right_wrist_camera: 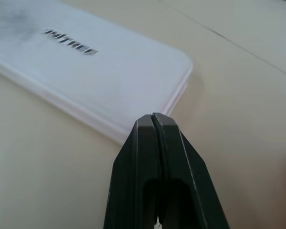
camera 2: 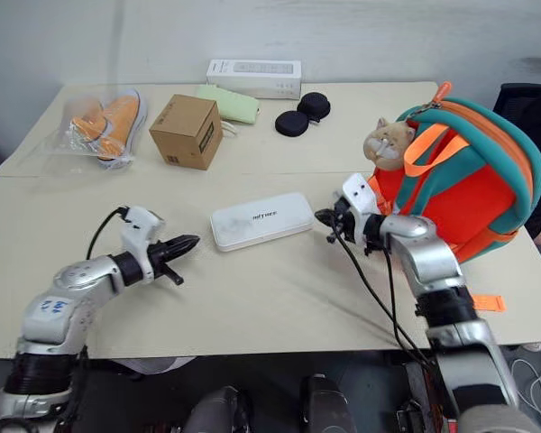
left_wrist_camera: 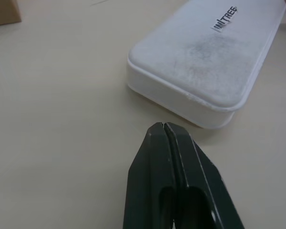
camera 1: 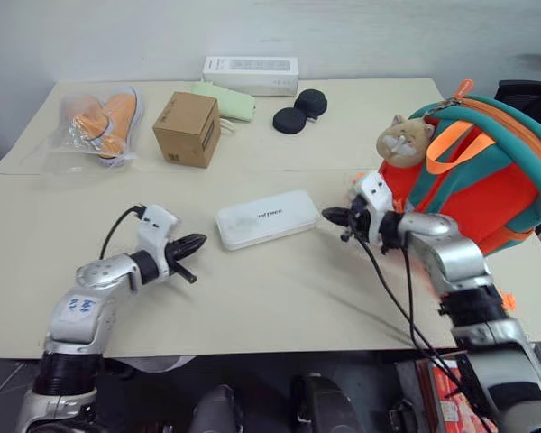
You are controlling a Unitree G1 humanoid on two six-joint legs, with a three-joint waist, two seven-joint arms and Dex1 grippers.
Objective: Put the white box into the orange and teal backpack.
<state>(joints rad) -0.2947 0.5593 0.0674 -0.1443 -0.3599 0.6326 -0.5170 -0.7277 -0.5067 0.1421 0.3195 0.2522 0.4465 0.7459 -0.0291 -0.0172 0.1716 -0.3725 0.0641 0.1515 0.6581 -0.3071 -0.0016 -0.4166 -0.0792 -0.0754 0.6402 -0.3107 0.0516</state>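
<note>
Nearest me, my left tool (camera 1: 195,244) sits low over the tabletop (camera 1: 279,298) with its fingers pressed together, empty, tip aimed at the left end of the white box (camera 1: 267,217). The box lies flat mid-table between both arms. My right tool (camera 1: 332,216) is also pinched closed and empty, just beside the box's right end. Right of that, the orange and teal backpack (camera 1: 487,176) stands with its plush cat (camera 1: 403,140); I cannot tell if its zipper is open. My worry: squeezing a glossy, flat case between two closed tips could make it skid or pop upward. Farther off sit a brown cardboard cube (camera 1: 188,128) and a long white carton (camera 1: 251,75).
</note>
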